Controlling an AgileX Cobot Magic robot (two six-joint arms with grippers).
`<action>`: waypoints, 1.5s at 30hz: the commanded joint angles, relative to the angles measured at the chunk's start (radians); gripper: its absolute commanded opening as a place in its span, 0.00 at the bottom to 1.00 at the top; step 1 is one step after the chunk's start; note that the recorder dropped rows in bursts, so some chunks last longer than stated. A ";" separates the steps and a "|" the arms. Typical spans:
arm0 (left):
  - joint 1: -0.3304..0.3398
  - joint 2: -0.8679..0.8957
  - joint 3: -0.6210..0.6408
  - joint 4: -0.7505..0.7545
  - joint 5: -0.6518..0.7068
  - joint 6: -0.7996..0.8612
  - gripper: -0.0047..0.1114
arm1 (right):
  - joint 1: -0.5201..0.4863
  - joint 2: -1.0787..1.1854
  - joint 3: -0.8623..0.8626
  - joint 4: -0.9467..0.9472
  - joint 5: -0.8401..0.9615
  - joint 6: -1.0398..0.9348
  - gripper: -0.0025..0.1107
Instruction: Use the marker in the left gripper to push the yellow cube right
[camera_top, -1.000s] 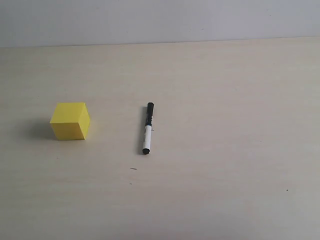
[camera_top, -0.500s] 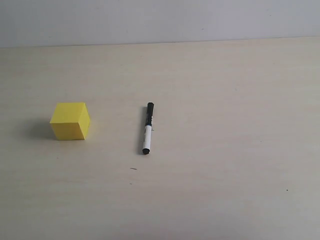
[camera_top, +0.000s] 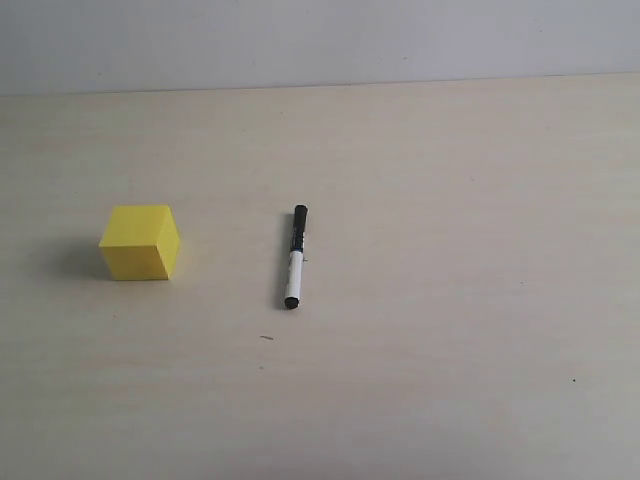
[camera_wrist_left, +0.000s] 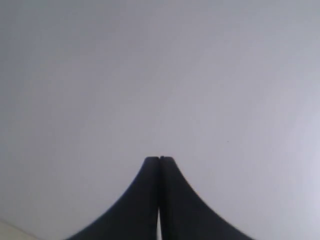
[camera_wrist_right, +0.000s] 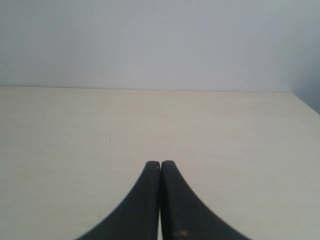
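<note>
The yellow cube (camera_top: 140, 242) sits on the pale wooden table at the left of the exterior view. The marker (camera_top: 295, 256) lies flat to its right, apart from it, black cap pointing away from the camera, white barrel nearer. No gripper shows in the exterior view. In the left wrist view my left gripper (camera_wrist_left: 159, 159) is shut with nothing between its black fingers, facing a blank grey wall. My right gripper (camera_wrist_right: 160, 163) is also shut and empty, above bare tabletop.
The table (camera_top: 450, 300) is light wood with a grey wall behind its far edge. A tiny dark speck (camera_top: 267, 337) lies just in front of the marker. The right wrist view shows the table's far edge and right corner (camera_wrist_right: 295, 95).
</note>
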 joint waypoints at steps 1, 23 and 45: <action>-0.006 0.277 -0.213 0.052 0.165 0.135 0.04 | -0.006 -0.007 0.005 0.000 -0.012 0.000 0.02; -0.409 1.714 -1.292 -0.042 1.352 0.303 0.04 | -0.006 -0.007 0.005 0.000 -0.012 0.000 0.02; -0.563 2.143 -1.688 0.032 1.427 0.301 0.33 | -0.006 -0.007 0.005 0.000 -0.012 0.000 0.02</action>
